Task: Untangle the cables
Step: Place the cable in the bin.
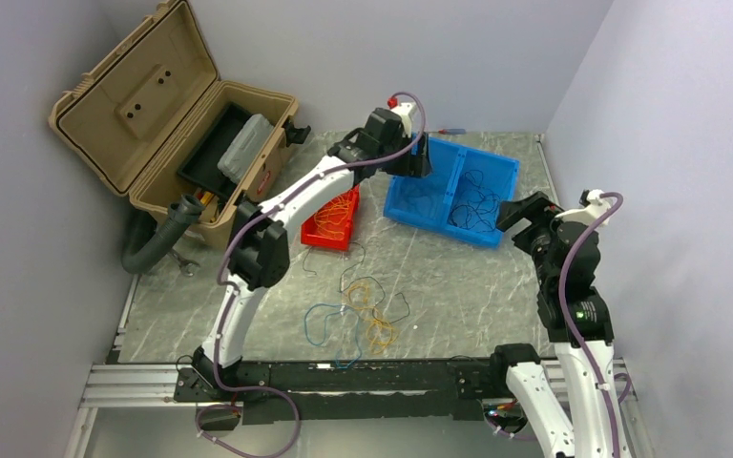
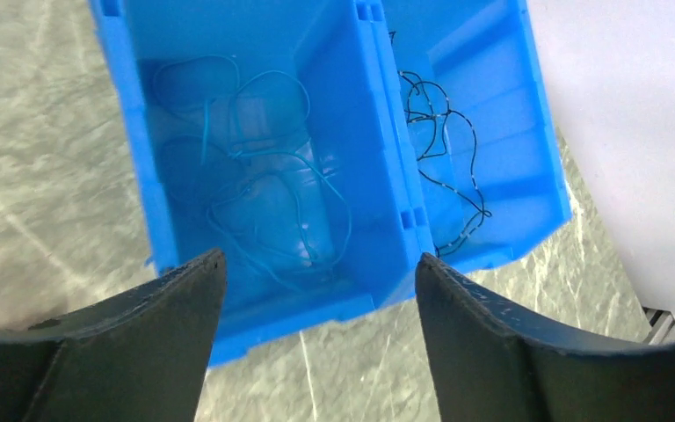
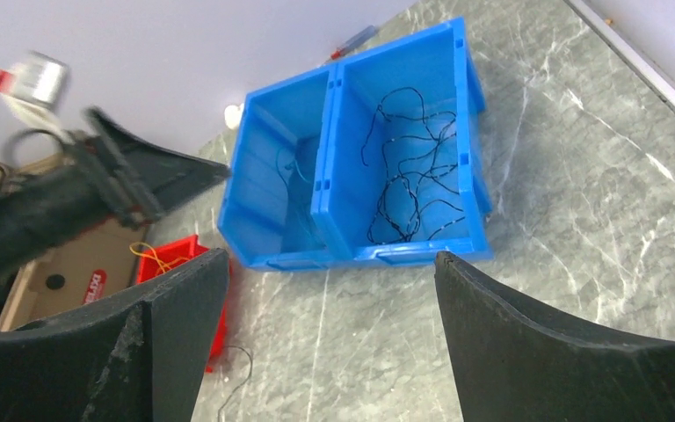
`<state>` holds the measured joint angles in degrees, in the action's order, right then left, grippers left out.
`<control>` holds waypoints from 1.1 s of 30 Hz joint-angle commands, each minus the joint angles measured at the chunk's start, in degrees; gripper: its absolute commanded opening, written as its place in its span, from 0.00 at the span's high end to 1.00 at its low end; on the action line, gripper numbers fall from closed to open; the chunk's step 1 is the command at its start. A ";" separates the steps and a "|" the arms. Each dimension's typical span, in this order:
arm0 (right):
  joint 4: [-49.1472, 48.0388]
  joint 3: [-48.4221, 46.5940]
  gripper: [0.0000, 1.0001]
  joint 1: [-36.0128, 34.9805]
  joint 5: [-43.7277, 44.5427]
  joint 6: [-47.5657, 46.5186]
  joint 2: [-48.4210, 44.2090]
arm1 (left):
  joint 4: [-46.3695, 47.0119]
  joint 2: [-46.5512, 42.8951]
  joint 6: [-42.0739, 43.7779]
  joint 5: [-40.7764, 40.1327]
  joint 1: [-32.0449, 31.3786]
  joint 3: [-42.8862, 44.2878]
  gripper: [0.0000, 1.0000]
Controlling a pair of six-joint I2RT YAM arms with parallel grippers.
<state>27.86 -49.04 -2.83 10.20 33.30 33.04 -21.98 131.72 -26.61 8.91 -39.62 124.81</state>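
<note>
Left claw point(image 2: 318, 258) hangs with its jaws spread wide and empty above a pair of blue plastic bins point(image 2: 371, 132) at the far side of the grey marbled bench point(image 1: 458, 286). Thin blue cables point(image 2: 264, 185) lie in the left bin and thin black cables point(image 2: 444, 167) in the right one. Right claw point(image 3: 330, 256), also gaping and holding nothing, hovers near the bins' right side. Yellow-orange cables point(image 1: 341, 212) sit in a small red plastic bin point(image 1: 324, 237), and a loose tangle of blue, orange and dark cables point(image 1: 363, 310) rests on the bench nearer the arms.
</note>
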 commanded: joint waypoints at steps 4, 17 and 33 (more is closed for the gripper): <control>3.95 -1.82 0.10 0.06 -7.97 -3.26 3.23 | -11.68 -14.36 8.21 -3.68 -0.46 -2.42 0.01; -2.18 10.62 0.16 -2.67 -37.20 -6.18 5.00 | -8.61 -47.11 13.09 -2.58 -4.48 -42.46 0.01; -26.10 23.16 0.19 -23.10 -37.93 -6.56 12.84 | -4.48 -79.81 1.02 -5.59 -6.08 -75.24 0.01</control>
<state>12.62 -24.99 -20.97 -29.04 28.88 41.76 -28.97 55.35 -21.93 4.51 -45.84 51.62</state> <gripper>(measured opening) 0.820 0.994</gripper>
